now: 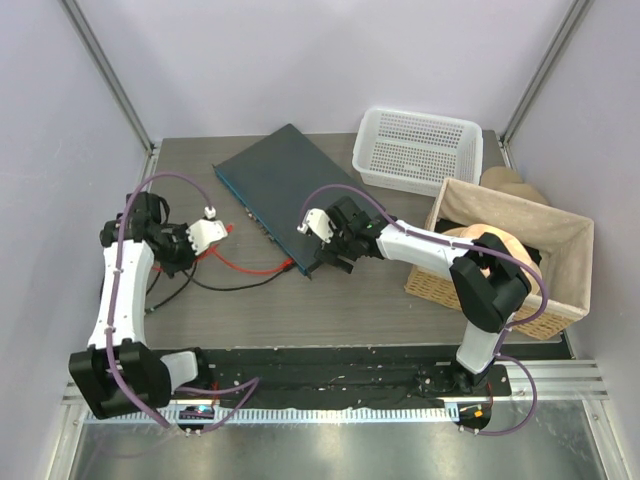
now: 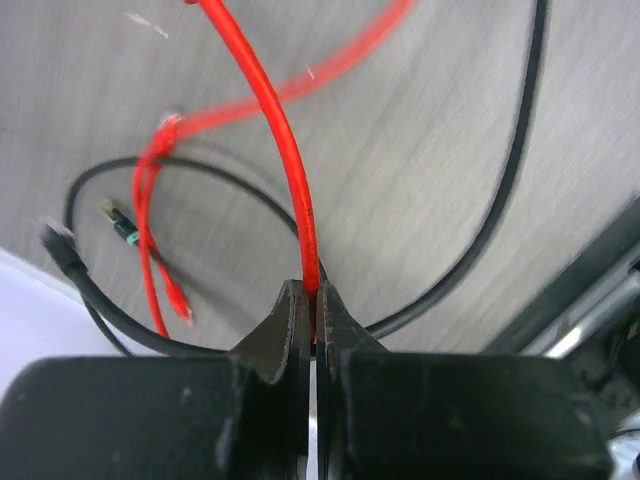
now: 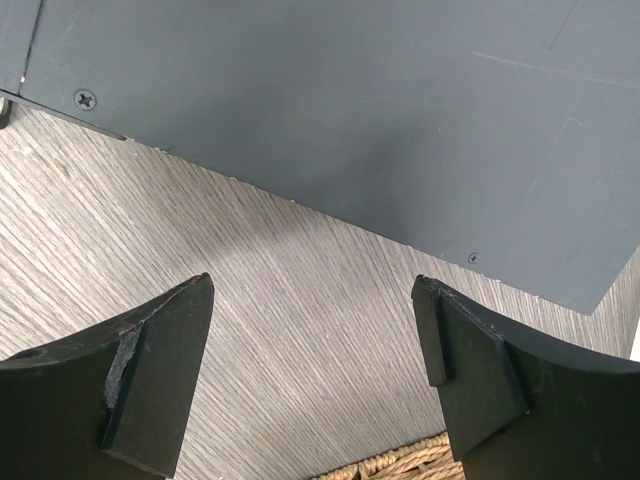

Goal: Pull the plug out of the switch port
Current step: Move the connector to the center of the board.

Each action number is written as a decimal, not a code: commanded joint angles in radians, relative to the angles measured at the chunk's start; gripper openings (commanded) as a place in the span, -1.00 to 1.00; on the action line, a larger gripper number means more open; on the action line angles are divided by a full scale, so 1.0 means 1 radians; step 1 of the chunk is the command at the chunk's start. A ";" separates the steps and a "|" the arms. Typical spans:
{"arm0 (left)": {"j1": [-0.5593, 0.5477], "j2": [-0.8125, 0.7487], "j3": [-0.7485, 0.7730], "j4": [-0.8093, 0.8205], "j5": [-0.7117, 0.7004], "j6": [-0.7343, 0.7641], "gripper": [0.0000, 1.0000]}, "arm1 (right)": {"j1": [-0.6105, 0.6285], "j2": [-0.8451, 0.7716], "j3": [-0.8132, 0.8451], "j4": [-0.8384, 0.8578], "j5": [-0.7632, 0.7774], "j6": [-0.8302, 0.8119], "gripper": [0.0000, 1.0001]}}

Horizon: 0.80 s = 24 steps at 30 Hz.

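Red cable (image 2: 296, 190) between closed left gripper (image 2: 312, 298) jaws; switch (image 3: 350, 120) beyond parted right gripper (image 3: 313, 290)

One switch (image 1: 285, 185), two baskets (image 1: 418, 148) (one wicker).

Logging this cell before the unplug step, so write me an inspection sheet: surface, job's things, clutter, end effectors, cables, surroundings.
Surface: grey wood-grain table.
Job's things: switch lies flat towards the back; red cable runs to its front edge, but whether it is plugged in cannot be told.
Clutter: white perforated basket at the back; wicker basket at the right.
End effectors: left end effector shut on the red cable; right end effector open above the switch's edge.
Cables: black cable loops beside the red one; loose plug ends lie on the table.
Surroundings: pale walls, metal frame posts.
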 commanded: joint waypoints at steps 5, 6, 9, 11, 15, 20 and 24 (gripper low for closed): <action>0.050 0.154 -0.020 -0.193 -0.031 0.291 -0.80 | -0.003 -0.016 0.010 0.025 -0.009 -0.008 0.78; 0.050 0.176 -0.018 -0.193 -0.033 0.275 -0.73 | -0.003 -0.019 0.007 0.025 -0.008 -0.009 0.78; 0.050 0.211 -0.012 -0.188 -0.010 0.255 -0.41 | -0.003 -0.036 -0.010 0.025 -0.002 -0.017 0.78; 0.045 0.204 -0.012 -0.177 0.036 0.242 -0.18 | -0.003 -0.048 -0.028 0.025 0.000 -0.020 0.78; 0.002 0.178 -0.014 -0.170 0.073 0.198 0.05 | -0.003 -0.062 -0.045 0.027 0.001 -0.028 0.78; -0.036 0.163 0.051 -0.154 0.222 -0.004 0.10 | -0.005 -0.065 -0.045 0.026 0.012 -0.037 0.79; -0.065 0.161 0.080 -0.128 0.410 -0.224 0.13 | -0.005 -0.068 -0.031 0.026 0.023 -0.035 0.79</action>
